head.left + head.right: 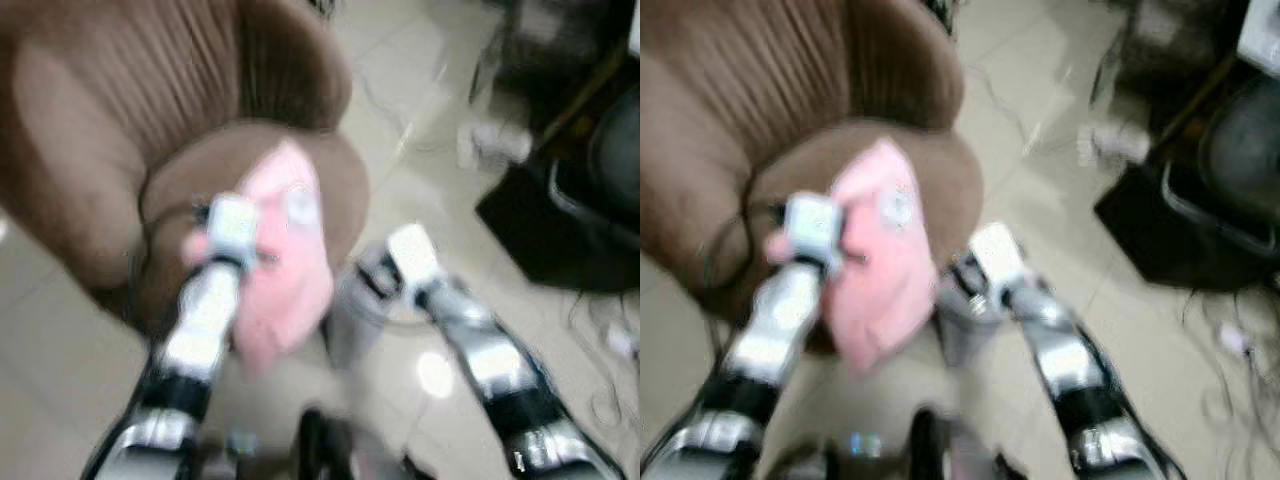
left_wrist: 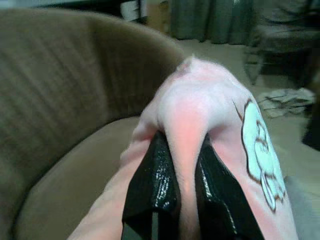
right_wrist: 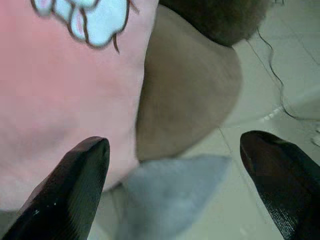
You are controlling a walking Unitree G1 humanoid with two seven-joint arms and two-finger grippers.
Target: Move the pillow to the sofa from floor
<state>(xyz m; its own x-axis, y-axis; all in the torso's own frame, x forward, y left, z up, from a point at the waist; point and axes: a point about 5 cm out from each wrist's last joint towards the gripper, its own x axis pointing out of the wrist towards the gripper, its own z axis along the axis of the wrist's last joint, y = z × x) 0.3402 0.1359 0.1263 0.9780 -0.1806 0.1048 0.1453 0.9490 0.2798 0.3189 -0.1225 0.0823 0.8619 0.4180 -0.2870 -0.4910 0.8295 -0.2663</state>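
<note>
While the pink pillow (image 1: 285,265) is clamped in the left gripper (image 2: 182,165), it is held over the front of the brown sofa (image 1: 120,130).

A fold of the pillow is pinched between the two black fingers (image 2: 155,185), which are closed tight on it; the pillow's long axis is seen to run from the seat cushion down past the front edge, its lower end hanging off toward the tiled floor (image 1: 400,110). The right gripper (image 3: 175,170) is held with its fingers wide apart and nothing between them, just beside the pillow's lower side. The seat lies ahead of the left arm, so the release is judged to fall to it.
</note>
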